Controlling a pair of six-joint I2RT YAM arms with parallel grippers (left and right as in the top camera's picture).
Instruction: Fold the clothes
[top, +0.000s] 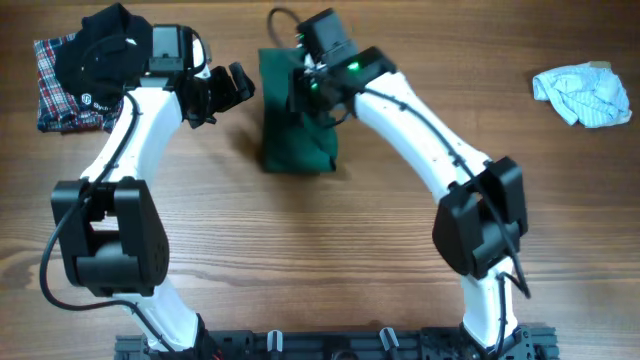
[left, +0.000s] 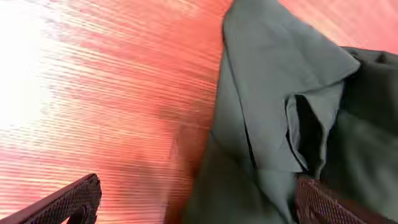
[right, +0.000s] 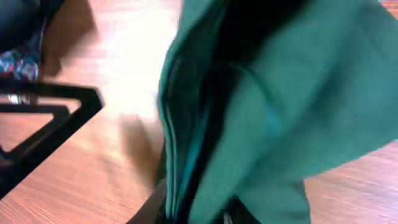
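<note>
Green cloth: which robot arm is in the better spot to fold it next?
Probably the right arm. The right gripper is directly over the green cloth, and cloth fills its wrist view. The left gripper hangs open at the cloth's edge, mostly over bare table.

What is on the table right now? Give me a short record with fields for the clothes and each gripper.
green garment: top centre, partly folded, bunched
left gripper: open, at the green garment's left edge
right gripper: over the green garment's upper end; grip hidden by cloth
black garment: far left, lying on the plaid garment
striped garment: crumpled, far right, apart from both arms
table: wood
</note>
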